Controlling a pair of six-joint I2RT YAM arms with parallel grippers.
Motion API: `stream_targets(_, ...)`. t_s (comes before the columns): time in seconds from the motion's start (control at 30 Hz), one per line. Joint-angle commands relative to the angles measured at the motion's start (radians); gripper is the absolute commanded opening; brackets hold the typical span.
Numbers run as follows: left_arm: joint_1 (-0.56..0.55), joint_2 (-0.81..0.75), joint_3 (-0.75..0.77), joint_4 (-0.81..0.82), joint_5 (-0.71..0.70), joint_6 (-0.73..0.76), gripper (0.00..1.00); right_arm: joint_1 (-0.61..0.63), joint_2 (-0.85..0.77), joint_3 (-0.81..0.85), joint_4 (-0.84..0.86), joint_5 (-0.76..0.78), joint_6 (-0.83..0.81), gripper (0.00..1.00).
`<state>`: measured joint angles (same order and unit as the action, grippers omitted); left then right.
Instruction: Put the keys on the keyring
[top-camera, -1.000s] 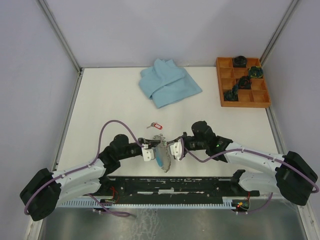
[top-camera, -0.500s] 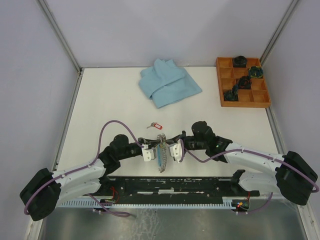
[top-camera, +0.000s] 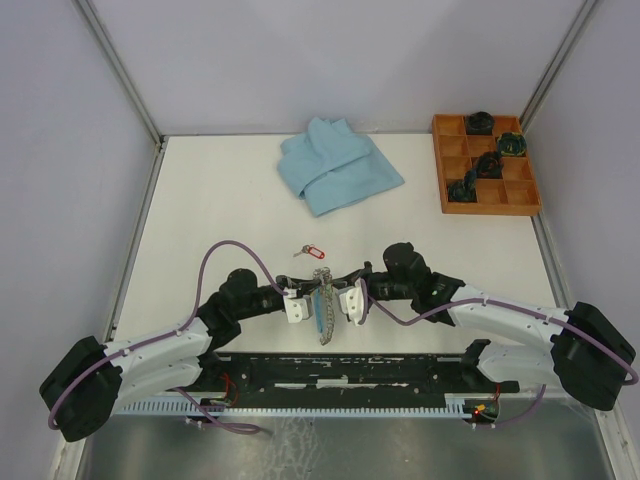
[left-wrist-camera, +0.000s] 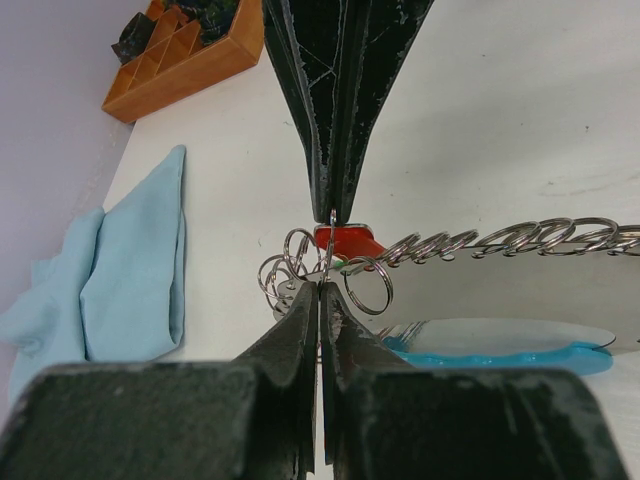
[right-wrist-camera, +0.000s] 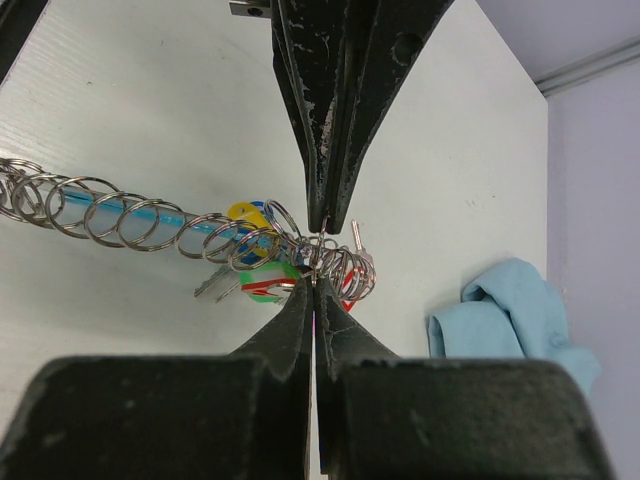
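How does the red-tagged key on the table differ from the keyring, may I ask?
The key lies loose on the table, untouched; the keyring is pinched by the left gripper and right gripper. The key is small; the keyring is far bigger. Both are silvery metal.

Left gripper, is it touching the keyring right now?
Touching. The left wrist view shows the left gripper pinched shut on a wire loop of the keyring, with no gap visible.

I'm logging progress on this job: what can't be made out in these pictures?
Right wrist: keys tangled behind the keyring's coils, count unclear; loop cut off left.
Left wrist: keyring runs off the right edge; tray cropped at top.
Top view: tray contents too small and dark.
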<state>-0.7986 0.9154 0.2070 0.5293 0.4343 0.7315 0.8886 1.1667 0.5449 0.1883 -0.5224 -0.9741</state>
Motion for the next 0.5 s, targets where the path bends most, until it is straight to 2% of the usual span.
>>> stream_targets(0.0,-0.004,-0.007,0.009,0.087,-0.006,0.026,0.03,0.006,-0.025,-0.007,0.054,-0.004,0.005,0.01)
stream_targets(0.47,-0.004,-0.003,0.011,0.087,-0.007,0.021,0.03,0.006,-0.033,-0.010,0.057,-0.011,0.027,0.01)
